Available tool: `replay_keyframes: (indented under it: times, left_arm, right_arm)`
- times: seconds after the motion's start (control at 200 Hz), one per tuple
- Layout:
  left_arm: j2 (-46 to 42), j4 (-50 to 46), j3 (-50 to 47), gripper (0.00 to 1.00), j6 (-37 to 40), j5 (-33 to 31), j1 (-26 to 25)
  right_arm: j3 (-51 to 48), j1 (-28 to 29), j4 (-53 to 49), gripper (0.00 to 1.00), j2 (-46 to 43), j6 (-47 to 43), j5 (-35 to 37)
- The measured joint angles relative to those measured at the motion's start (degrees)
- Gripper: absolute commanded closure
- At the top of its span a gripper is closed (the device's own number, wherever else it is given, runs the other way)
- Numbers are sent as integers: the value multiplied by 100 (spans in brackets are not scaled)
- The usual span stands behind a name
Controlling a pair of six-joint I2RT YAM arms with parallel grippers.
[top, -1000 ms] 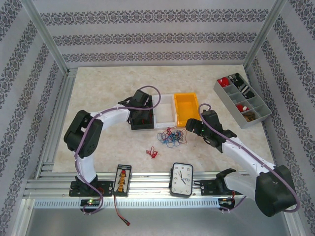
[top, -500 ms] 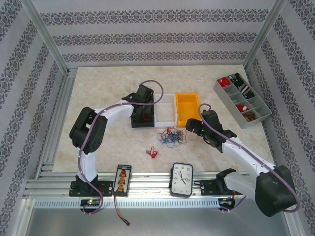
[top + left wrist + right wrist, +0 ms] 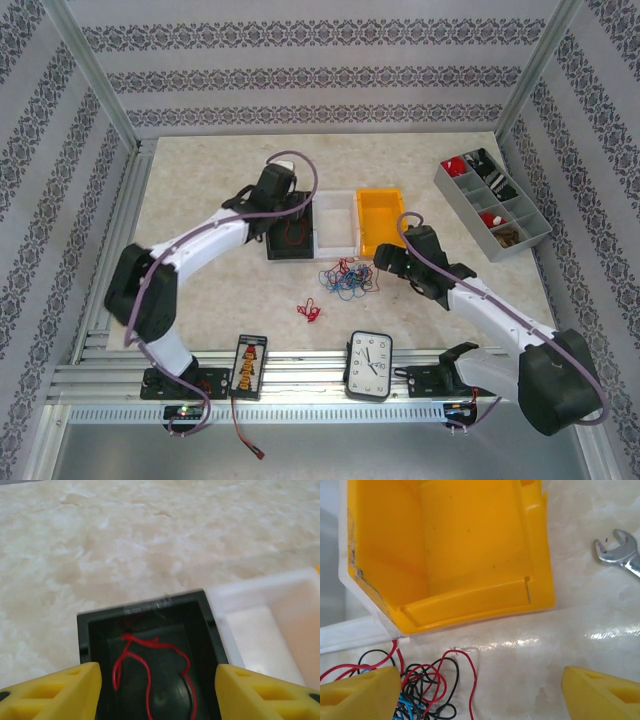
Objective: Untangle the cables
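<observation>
Over the black bin (image 3: 145,614), the left gripper (image 3: 157,685) hangs with its fingers spread and empty, a red cable (image 3: 131,655) lying loose inside the bin below. At mid-table the right gripper (image 3: 480,695) hovers wide open, gripping nothing, by the tangled bunch (image 3: 422,685) of red, blue and black cables just beside the yellow bin (image 3: 470,555). One red strand (image 3: 311,310) lies apart, nearer the arms.

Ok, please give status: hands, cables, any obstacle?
Left hand open above black bin, one red cable inside. Right hand open at edge of tangled cables. Yellow bin close beside them.
</observation>
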Motion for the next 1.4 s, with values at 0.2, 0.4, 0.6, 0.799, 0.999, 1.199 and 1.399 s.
replay_keyframes:
  times: [0.2, 0.4, 0.6, 0.799, 0.999, 1.199, 1.399]
  left_arm:
    - [-1563, 129, -1941, 31, 417, 1464, -461]
    - [-1840, -260, -2782, 35, 734, 2223, -1095]
    - [-1241, -216, -2736, 51, 955, 2490, -1257]
    - [-374, -192, -2389, 58, 1121, 2682, -1368]
    - [-190, -68, -2365, 65, 1163, 2658, -1366]
    - [20, -136, -2192, 75, 1172, 2566, -1362]
    - [232, -326, -1921, 100, 1132, 2400, -1364]
  right_arm:
    - [0, 120, 96, 16, 326, 44, 17]
    - [22, 120, 114, 16, 610, 44, 20]
    - [111, 120, 120, 16, 645, 44, 39]
    - [114, 120, 111, 16, 610, 44, 85]
    - [114, 120, 109, 16, 470, 42, 103]
    - [114, 120, 109, 16, 455, 28, 109]
    - [175, 120, 107, 16, 455, 17, 127]
